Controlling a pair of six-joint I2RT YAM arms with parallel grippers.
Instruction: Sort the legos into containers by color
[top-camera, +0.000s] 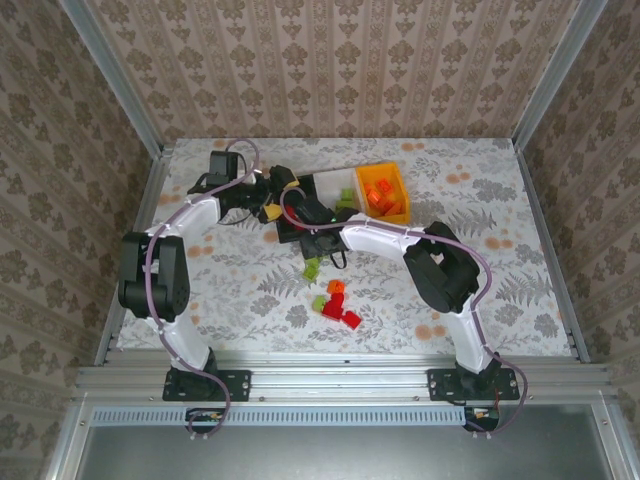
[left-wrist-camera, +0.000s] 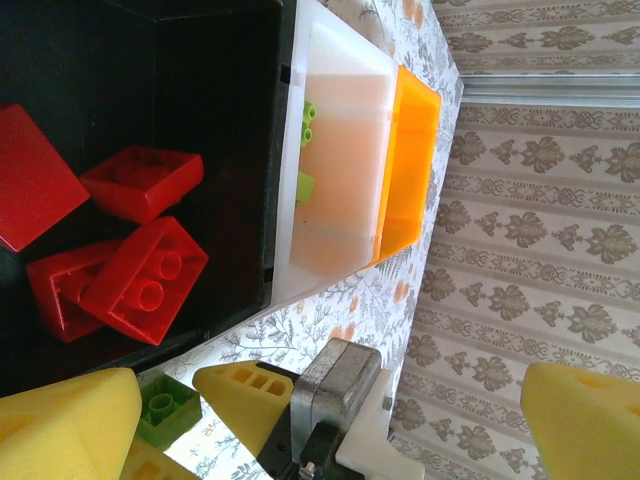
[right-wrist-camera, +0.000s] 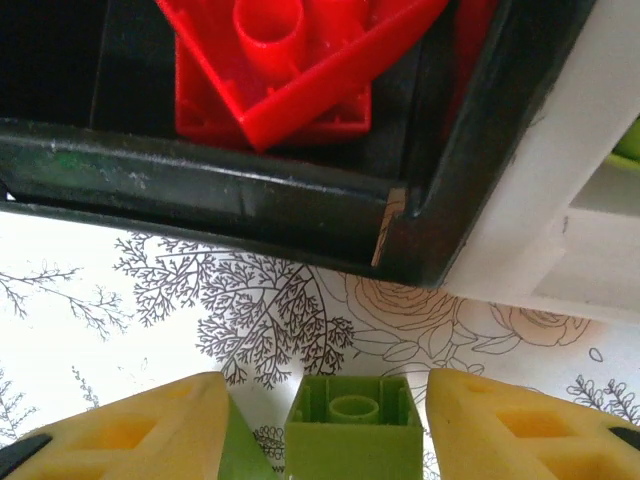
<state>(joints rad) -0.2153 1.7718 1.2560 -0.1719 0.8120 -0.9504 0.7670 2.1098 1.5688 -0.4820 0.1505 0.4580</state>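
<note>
The black bin (left-wrist-camera: 230, 90) holds several red legos (left-wrist-camera: 145, 280). It is joined to the white bin (left-wrist-camera: 340, 170), which holds green legos (left-wrist-camera: 307, 122), and the orange bin (top-camera: 385, 190) holds orange ones. My right gripper (right-wrist-camera: 325, 425) is low in front of the black bin's corner (right-wrist-camera: 400, 230). It is open around a lime green lego (right-wrist-camera: 352, 440), with a thin gap on each side. My left gripper (left-wrist-camera: 325, 430) is wide open beside the black bin and holds nothing. The right gripper's finger (left-wrist-camera: 240, 390) and that green lego (left-wrist-camera: 165, 408) lie in front of it.
Loose legos lie on the flowered table nearer the arm bases: green ones (top-camera: 312, 268) (top-camera: 319, 302), an orange one (top-camera: 336, 287) and red ones (top-camera: 333, 308) (top-camera: 351, 319). Both arms crowd over the black bin (top-camera: 290, 232). Patterned walls enclose the table.
</note>
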